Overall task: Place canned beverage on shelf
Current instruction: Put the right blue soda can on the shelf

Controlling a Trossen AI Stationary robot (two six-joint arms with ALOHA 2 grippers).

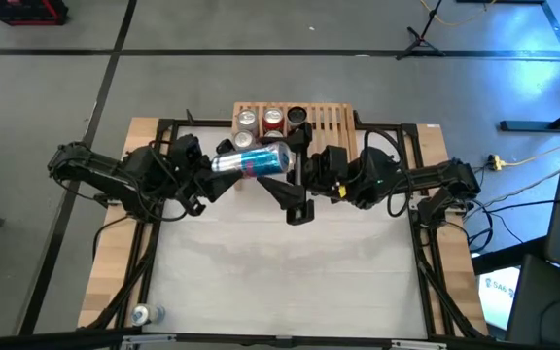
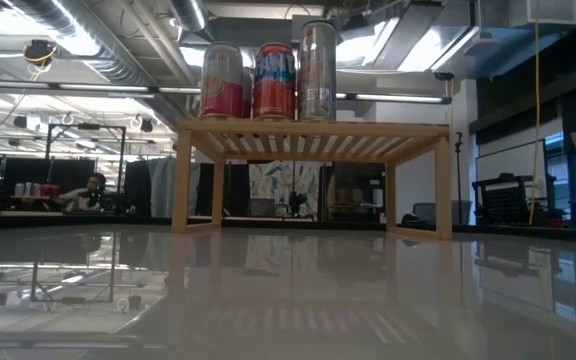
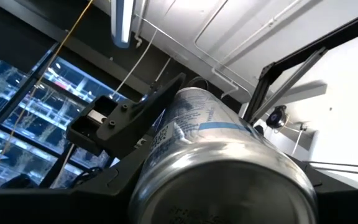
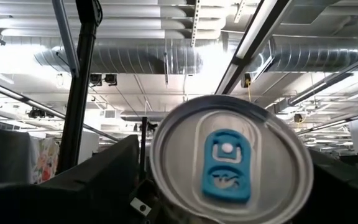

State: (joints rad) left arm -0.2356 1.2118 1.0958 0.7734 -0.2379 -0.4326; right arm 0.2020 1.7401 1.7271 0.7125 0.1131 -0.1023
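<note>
Your can (image 1: 252, 161) lies on its side in the air between both arms, long axis running left-right, just in front of the shelf (image 1: 324, 121). Left gripper (image 1: 224, 165) grips the bottom end, fingers closed on the body. Right gripper (image 1: 295, 163) sits at the tab end, still open and just closing on it. Cans fill the shelf's left part, so you'd upright this one and go right of them

Both my arms reach inward and meet near the middle, raised off the surface — my left claw (image 1: 224, 163) closed and my right claw (image 1: 295, 160) still closing, each on an end of the same can (image 1: 253, 160), held sideways between them.
</note>
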